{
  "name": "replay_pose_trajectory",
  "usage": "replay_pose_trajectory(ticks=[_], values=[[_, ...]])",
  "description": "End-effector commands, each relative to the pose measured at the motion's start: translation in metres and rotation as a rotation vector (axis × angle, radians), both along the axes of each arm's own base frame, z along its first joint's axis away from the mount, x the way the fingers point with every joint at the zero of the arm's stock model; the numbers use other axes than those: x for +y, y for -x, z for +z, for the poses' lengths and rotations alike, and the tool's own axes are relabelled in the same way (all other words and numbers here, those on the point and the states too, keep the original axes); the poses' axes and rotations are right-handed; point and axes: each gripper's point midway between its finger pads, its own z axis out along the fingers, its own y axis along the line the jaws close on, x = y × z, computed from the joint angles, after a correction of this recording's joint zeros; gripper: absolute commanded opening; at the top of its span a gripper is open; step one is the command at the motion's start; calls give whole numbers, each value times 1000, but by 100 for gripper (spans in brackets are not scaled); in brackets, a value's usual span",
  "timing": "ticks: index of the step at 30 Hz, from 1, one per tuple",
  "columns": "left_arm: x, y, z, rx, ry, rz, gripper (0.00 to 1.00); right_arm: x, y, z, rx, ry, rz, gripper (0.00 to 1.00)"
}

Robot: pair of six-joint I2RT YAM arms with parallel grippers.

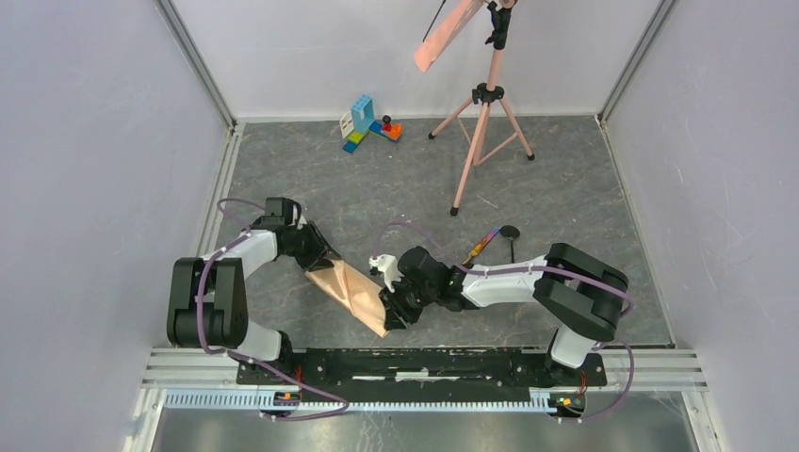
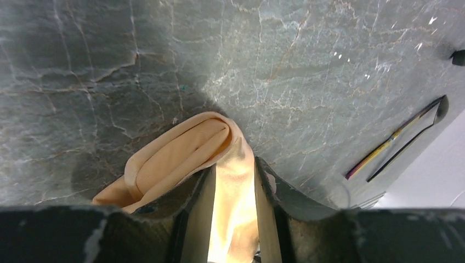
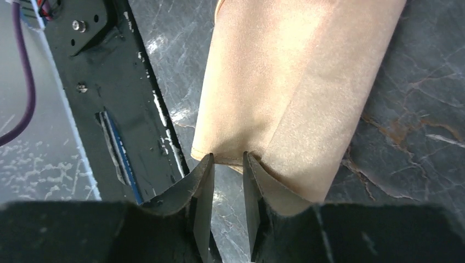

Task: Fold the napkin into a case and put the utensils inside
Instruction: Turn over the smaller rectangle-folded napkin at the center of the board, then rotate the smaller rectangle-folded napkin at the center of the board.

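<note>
The peach-tan napkin (image 1: 351,292) lies folded into a narrow layered oblong on the grey floor between the arms. My left gripper (image 1: 314,258) is partly open at its far-left end; in the left wrist view cloth (image 2: 181,159) fills the gap of the gripper (image 2: 233,183). My right gripper (image 1: 391,317) is at the near-right end; in the right wrist view the gripper (image 3: 226,161) has its jaws narrowly apart, tips at the hem of the napkin (image 3: 290,82), bare floor between them. The iridescent utensil (image 1: 481,247) and black utensil (image 1: 510,235) lie behind the right arm, also in the left wrist view (image 2: 392,143).
A pink tripod (image 1: 482,132) with a salmon strip on top stands at the back right. Toy blocks (image 1: 369,122) lie at the back centre. The black base rail (image 3: 118,109) runs just beside the napkin's near end. White walls enclose the floor.
</note>
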Motion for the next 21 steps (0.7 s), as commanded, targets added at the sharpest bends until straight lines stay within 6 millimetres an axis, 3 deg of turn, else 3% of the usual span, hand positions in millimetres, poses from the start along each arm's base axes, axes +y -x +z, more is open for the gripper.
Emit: replay_pose_trajectory(ticks=[1, 6, 11, 13, 16, 21], values=[[4, -15, 6, -38, -27, 11, 41, -1, -29, 6, -159, 47, -40, 32], [9, -14, 56, -154, -64, -4, 50, 0, -44, 38, -267, 92, -29, 37], [5, -6, 92, -229, -36, -21, 57, 31, -16, 58, -216, -4, 59, 41], [0, -5, 97, -244, -9, -31, 59, 42, -2, 55, -168, -48, 82, 42], [-3, -3, 97, -237, 4, -52, 59, 46, -1, 44, -151, -58, 62, 43], [-9, 3, 100, -244, 36, -80, 60, 25, -14, 15, -194, 47, -3, 44]])
